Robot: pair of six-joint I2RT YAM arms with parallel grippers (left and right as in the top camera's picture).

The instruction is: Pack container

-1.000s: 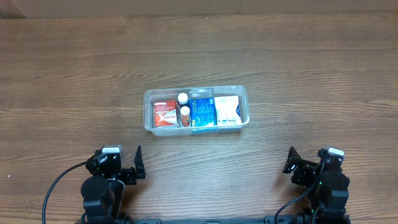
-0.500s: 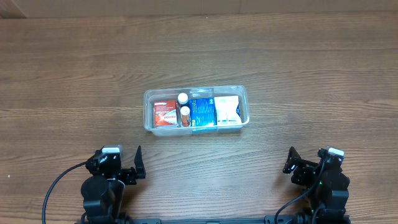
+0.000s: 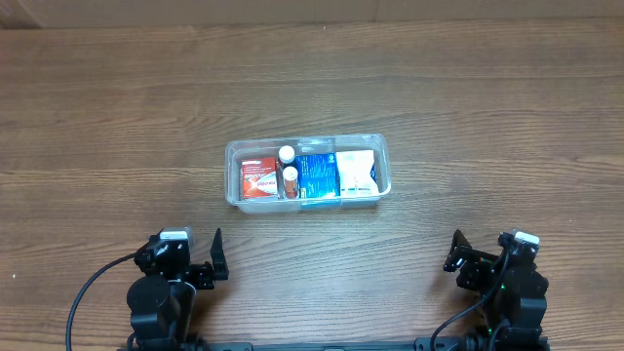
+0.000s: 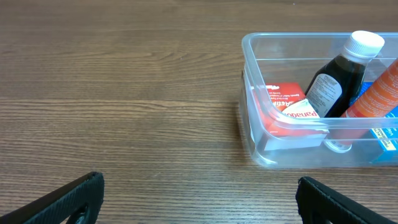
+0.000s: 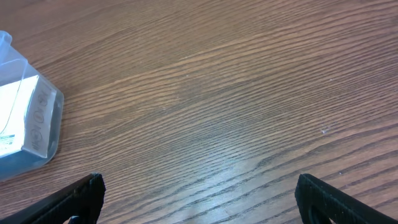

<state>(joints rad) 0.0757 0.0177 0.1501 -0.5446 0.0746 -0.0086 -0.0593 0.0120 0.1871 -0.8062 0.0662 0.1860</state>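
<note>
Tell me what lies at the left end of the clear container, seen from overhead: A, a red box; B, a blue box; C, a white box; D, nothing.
A: the red box fills the left end of the container, with the blue box and white box further right.

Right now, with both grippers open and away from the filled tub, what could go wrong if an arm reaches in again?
1. The dark bottle and orange bottle rise higher than the red box beside them, so a finger from the left gripper might tip one.
2. The container sits loose on the wooden table; a nudge to its rim from the right gripper could slide it.
</note>
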